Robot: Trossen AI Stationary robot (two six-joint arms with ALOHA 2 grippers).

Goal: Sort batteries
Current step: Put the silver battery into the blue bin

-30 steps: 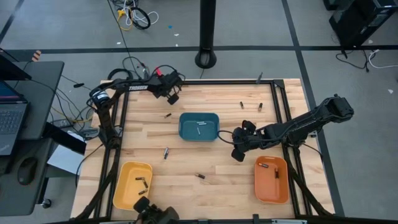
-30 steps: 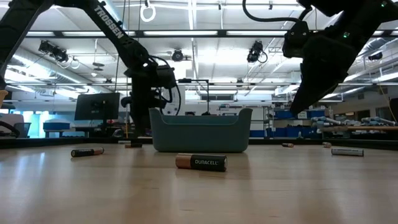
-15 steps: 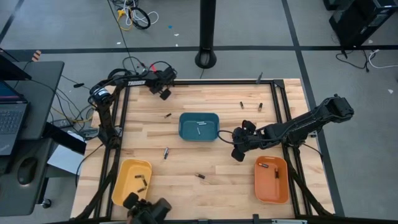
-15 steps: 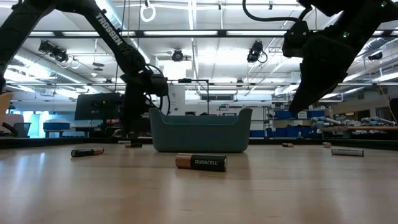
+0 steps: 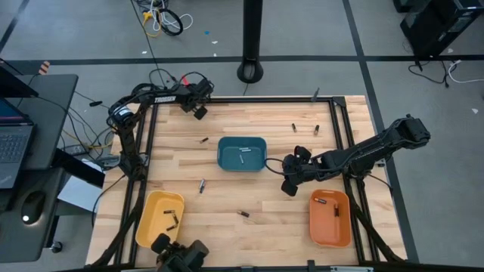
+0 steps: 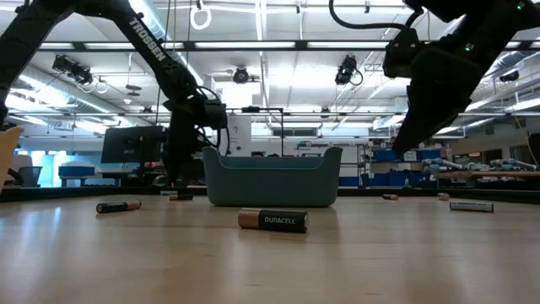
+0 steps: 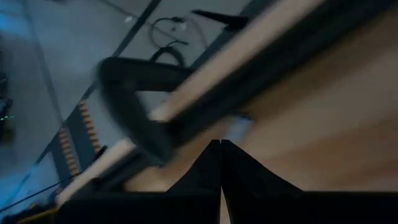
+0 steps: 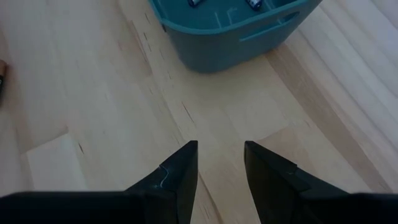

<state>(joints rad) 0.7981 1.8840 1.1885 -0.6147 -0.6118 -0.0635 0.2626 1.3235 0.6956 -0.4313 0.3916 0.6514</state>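
Note:
Loose batteries lie on the wooden table: one (image 5: 203, 140) at the far left, one (image 5: 202, 185) left of centre, one (image 5: 244, 214) near the front, and two (image 5: 294, 127) (image 5: 317, 128) at the far right. In the low view a copper-ended battery (image 6: 272, 220) lies nearest. My left gripper (image 5: 198, 112) is shut and empty, hovering at the table's far left corner; its wrist view shows the fingers (image 7: 221, 152) together over the table's frame. My right gripper (image 5: 289, 187) hangs open above bare wood, right of the teal tray (image 5: 242, 153); nothing lies between its fingers (image 8: 221, 155).
The teal tray (image 8: 236, 22) holds a few batteries. A yellow tray (image 5: 160, 219) stands at the front left and an orange tray (image 5: 330, 217) at the front right, each with batteries inside. A black frame (image 5: 147, 136) borders the table.
My left gripper has swung toward the table's far left corner, away from the teal tray, and stayed shut. My right gripper has kept still.

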